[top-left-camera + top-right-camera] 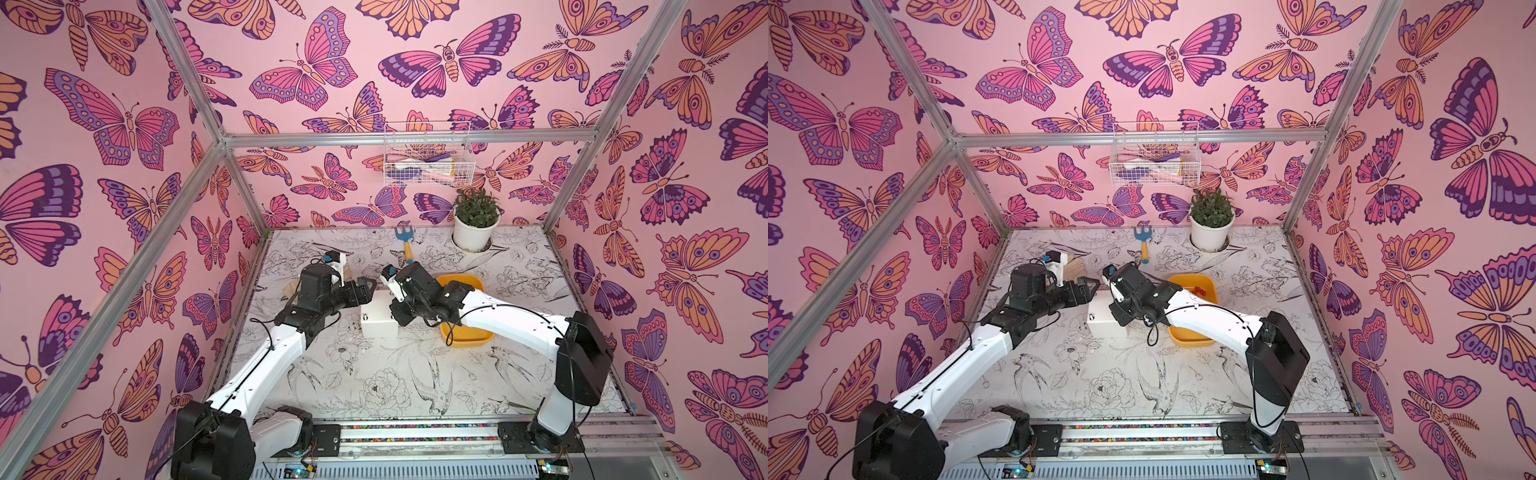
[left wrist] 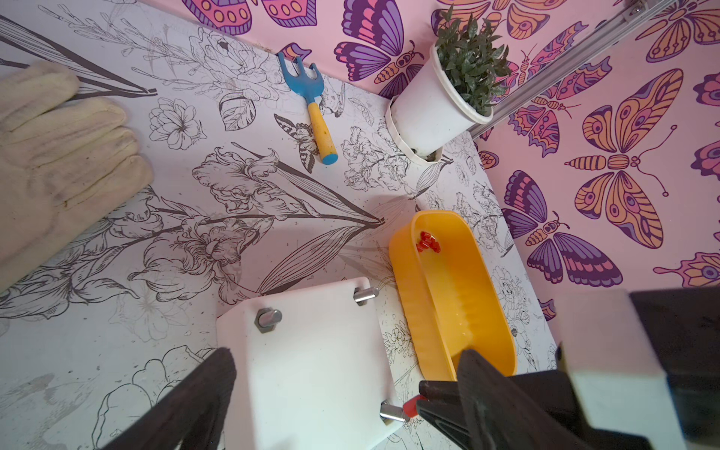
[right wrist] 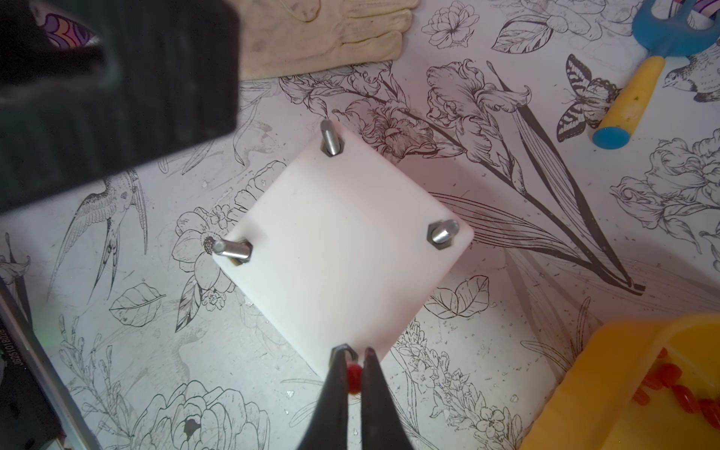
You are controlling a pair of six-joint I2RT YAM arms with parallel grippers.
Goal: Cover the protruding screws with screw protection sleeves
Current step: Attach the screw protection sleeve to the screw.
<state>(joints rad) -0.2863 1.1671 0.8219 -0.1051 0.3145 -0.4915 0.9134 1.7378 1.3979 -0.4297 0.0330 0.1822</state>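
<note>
Right wrist view: the right gripper [image 3: 355,370] was pinched shut on one red sleeve [image 3: 353,378]. It held the sleeve directly over a corner of the white box [image 3: 343,249], where only a nut's edge showed past the fingertips (the fourth screw [image 2: 391,413] was hidden here and showed only in the left wrist view). There the sleeve sat just beside that screw's tip; whether it touched could not be told. The other three protruding screws [image 3: 330,138] stood bare at their corners.

The left gripper [image 2: 346,352] was spread wide, one finger on each side of the box, with no contact that could be made out.

In both top views the box stood mid-table, the left arm reaching it from 9 o'clock and the right arm from 3 o'clock. The yellow tray [image 1: 467,338] lay just beside the box at 3 o'clock, with the loose sleeves [image 1: 1200,291] piled toward its far end. A pale glove [image 1: 293,286] lay at 10 o'clock, a toy rake [image 1: 405,245] near 12 o'clock, and a potted plant [image 1: 471,237] at 1 o'clock by the back wall.
</note>
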